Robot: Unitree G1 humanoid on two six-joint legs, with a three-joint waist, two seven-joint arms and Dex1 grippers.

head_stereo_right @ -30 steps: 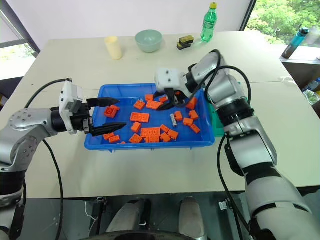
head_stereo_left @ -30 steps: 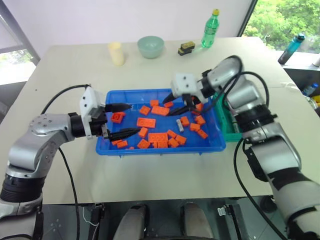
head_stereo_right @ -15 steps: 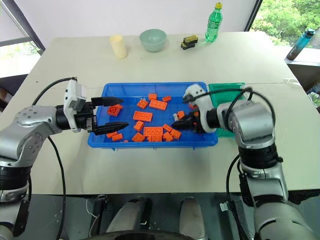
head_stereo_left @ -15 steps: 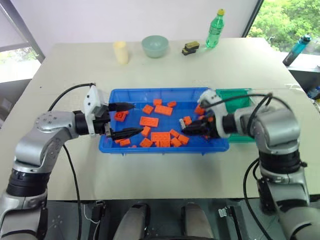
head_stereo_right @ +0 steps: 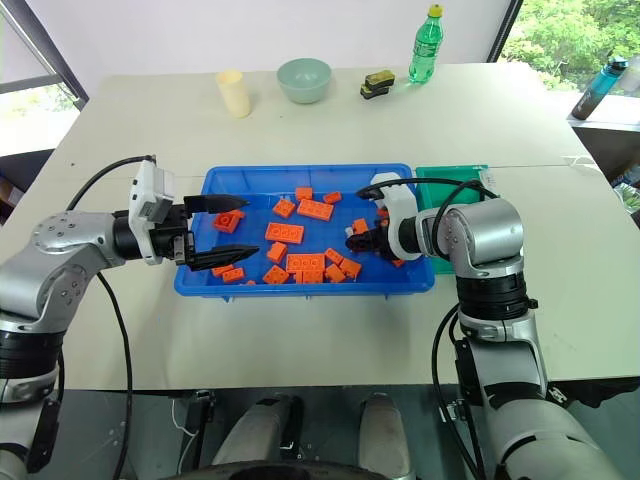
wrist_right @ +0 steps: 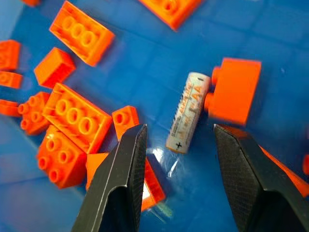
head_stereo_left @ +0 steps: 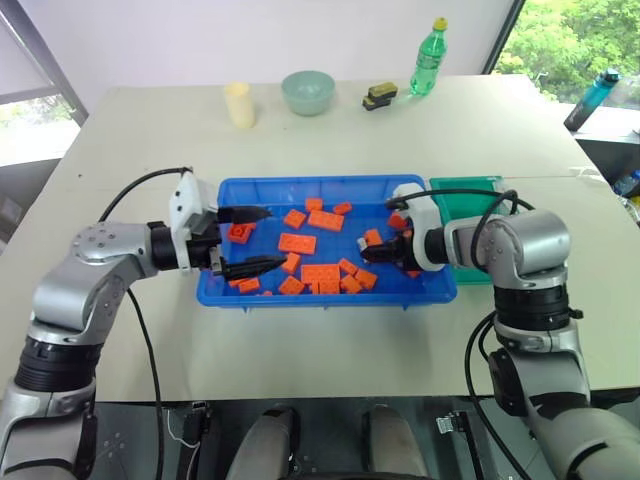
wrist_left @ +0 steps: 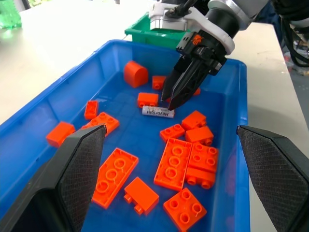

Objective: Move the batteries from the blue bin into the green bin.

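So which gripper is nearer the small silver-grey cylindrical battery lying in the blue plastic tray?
Right. The right gripper hangs just above the battery, fingers open either side; the left gripper sits open at the tray's far left end.

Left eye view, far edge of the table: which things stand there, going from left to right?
Pale yellow cup → pale green bowl → small black and yellow object → green bottle.

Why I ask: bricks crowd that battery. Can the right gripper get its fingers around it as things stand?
Probably yes. The right gripper is open just above the battery in the blue bin. One orange brick touches the battery's side near its far end, but the near end has bare floor on both sides.
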